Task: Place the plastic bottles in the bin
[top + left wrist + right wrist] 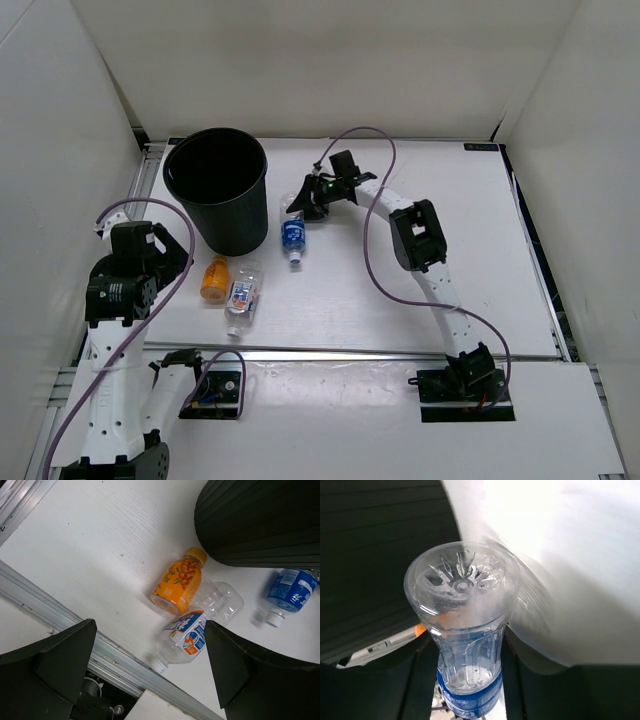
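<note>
The black bin [217,190] stands at the back left; it also shows in the left wrist view [260,520] and the right wrist view [380,555]. The orange bottle [214,279] [179,582] and the white-blue-red label bottle [243,297] [187,632] lie side by side in front of it. My right gripper [298,208] [467,645] is shut on the blue-label bottle [292,238] [465,610] [290,591] right of the bin, base up, cap low. My left gripper [150,627] is open and empty, above the two lying bottles. The plain clear bottle is out of view.
An aluminium rail [350,352] [60,605] runs along the table's near edge. White walls close in the left, back and right. Purple cables [375,250] loop off both arms.
</note>
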`<state>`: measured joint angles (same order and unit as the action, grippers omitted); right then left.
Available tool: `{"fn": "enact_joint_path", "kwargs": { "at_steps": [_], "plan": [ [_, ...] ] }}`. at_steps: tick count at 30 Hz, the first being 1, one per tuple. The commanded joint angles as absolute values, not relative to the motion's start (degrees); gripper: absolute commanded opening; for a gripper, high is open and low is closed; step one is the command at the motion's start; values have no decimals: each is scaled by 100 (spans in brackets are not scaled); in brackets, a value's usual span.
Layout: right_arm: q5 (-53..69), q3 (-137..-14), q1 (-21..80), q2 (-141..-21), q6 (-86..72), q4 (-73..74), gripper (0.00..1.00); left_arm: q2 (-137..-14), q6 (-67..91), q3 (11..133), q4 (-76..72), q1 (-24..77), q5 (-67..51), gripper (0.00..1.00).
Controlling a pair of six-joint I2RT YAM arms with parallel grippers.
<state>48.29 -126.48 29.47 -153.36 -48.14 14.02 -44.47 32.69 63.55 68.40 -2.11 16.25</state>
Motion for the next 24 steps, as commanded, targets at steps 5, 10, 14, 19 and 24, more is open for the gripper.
{"fn": "enact_joint_path", "kwargs": {
  "at_steps": [5, 10, 14, 19, 24],
  "plan": [
    [4386, -12103, 1970, -14014, -4148, 2628, 10, -4526, 3585, 6337, 6495, -193, 1792, 100],
    [4324, -12909, 1627, -13045, -4437, 2445, 5, -4685, 3867, 6136, 6153, -193, 1846, 100],
    [3667, -13851, 1854, -12675, -4772, 1742, 2, -4482, 3920, 5941, 5651, -193, 1740, 100],
    [2682, -14184, 2513, -12445, -5053, 713, 0, -4816, 3490, 6458, 5756, -193, 1424, 100],
    [1768, -14405, 3206, -12507, -4870, -341, 0, -5053, 3278, 6750, 5906, -193, 933, 100]
  ]
}}
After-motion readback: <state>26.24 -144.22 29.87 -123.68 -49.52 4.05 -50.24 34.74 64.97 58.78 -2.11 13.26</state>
